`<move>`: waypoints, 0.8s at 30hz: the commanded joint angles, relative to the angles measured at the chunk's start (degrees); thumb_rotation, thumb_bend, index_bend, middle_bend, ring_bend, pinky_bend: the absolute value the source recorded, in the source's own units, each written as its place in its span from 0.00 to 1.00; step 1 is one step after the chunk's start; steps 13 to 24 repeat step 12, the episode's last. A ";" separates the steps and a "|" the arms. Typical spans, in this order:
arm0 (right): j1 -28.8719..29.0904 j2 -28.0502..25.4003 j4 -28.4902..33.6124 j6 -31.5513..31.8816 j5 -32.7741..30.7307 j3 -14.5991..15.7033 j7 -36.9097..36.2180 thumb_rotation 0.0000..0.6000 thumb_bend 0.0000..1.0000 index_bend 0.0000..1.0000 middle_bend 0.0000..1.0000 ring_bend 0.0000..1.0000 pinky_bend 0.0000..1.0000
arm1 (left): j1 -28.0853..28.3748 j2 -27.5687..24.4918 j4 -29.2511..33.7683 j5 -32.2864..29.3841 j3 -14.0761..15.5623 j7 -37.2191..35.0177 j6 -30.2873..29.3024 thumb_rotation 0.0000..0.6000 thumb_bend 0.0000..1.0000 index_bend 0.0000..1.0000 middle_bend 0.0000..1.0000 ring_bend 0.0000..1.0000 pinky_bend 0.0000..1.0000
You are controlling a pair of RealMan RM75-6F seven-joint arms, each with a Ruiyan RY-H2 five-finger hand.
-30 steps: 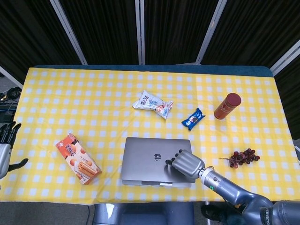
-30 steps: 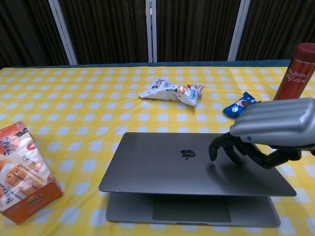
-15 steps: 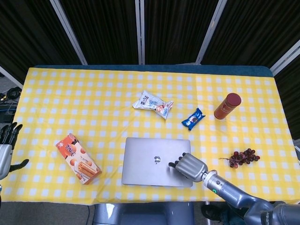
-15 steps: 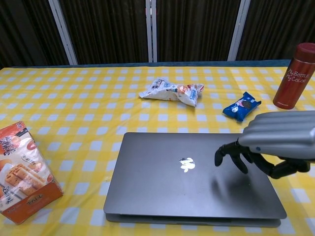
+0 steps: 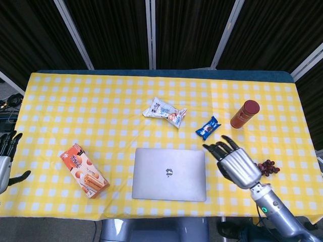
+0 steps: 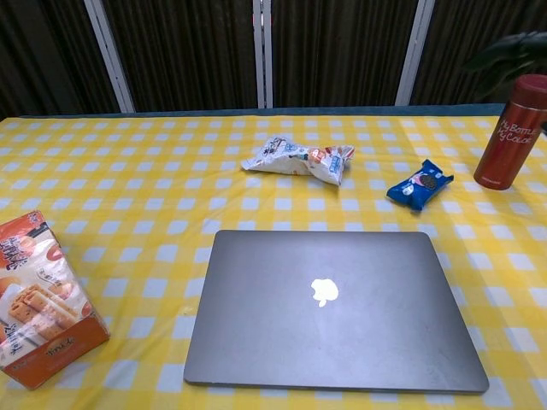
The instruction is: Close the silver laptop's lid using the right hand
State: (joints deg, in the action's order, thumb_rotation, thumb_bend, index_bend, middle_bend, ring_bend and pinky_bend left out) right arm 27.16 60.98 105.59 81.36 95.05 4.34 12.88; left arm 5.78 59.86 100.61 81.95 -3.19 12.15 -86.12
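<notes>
The silver laptop [image 5: 169, 174] lies flat near the table's front edge with its lid down; in the chest view the laptop [image 6: 329, 309] shows its logo facing up. My right hand [image 5: 235, 164] hovers raised to the right of it, fingers spread and apart from the lid, holding nothing. In the chest view only dark fingertips [image 6: 511, 51] of that hand show at the top right corner. My left hand [image 5: 7, 157] hangs off the table's left edge, fingers apart and empty.
An orange biscuit box [image 5: 84, 170] lies left of the laptop. A white snack bag [image 5: 164, 112] and a blue cookie pack [image 5: 208, 127] lie behind it. A red bottle [image 5: 245, 114] stands at the right. Dark grapes [image 5: 269, 167] lie by my right hand.
The lid went from nearly closed to fully flat. My right hand lifted off the lid and moved up and to the right, its fingers spreading. The left hand stayed put.
</notes>
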 commanded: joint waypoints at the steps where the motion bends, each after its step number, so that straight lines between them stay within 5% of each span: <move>1: -6.91 1.41 -4.42 7.16 -0.58 -0.46 -4.67 1.00 0.00 0.00 0.00 0.00 0.00 | -0.72 0.54 -0.77 1.63 0.36 -1.21 -1.50 1.00 0.00 0.00 0.00 0.00 0.00; 9: -14.48 6.98 -14.20 11.34 -6.14 -1.01 -8.76 1.00 0.00 0.00 0.00 0.00 0.00 | -2.06 1.00 -1.54 4.88 1.73 -3.14 -3.36 1.00 0.00 0.00 0.00 0.00 0.00; 24: -15.35 7.18 -14.87 11.85 -5.80 -1.23 -8.84 1.00 0.00 0.00 0.00 0.00 0.00 | -2.24 1.00 -1.58 5.20 1.75 -3.44 -3.63 1.00 0.00 0.00 0.00 0.00 0.00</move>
